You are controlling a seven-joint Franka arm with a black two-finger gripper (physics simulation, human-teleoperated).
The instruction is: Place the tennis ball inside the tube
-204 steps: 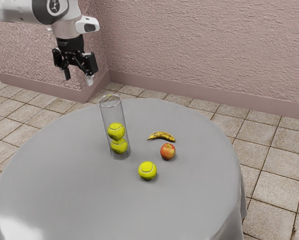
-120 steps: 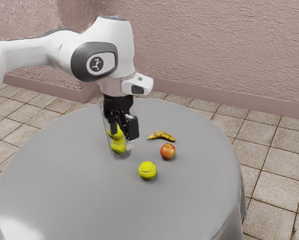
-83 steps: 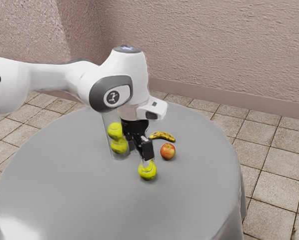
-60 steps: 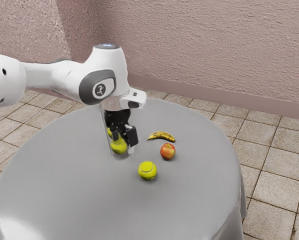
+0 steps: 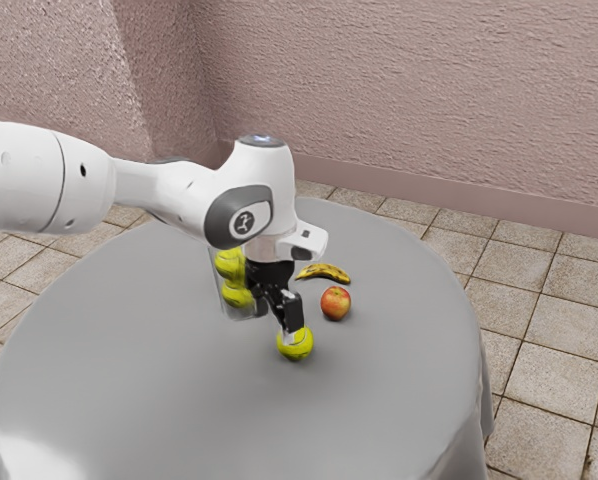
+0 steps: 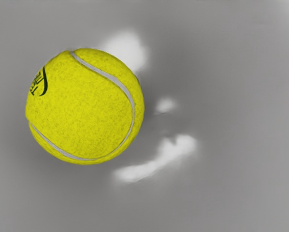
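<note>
My gripper is low over the table, its fingers apart, one pale fingertip overlapping the loose tennis ball. That ball rests on the tabletop; the wrist view shows the tennis ball close below my hand, with grey surface around it. The clear tube stands upright behind the hand, toward the exterior view's left. Inside it are two stacked balls, an upper one and a lower one. The tube's top is hidden by the arm, and the far finger is hard to make out.
A red apple lies close by, toward the exterior view's right of my hand. Behind it is a spotted banana. Both rest on the round grey table, with bare surface around the loose ball's near side.
From in front of the tube, my hand has come down and toward the exterior view's right, to the loose ball. Ball, tube, apple and banana stay where they were.
</note>
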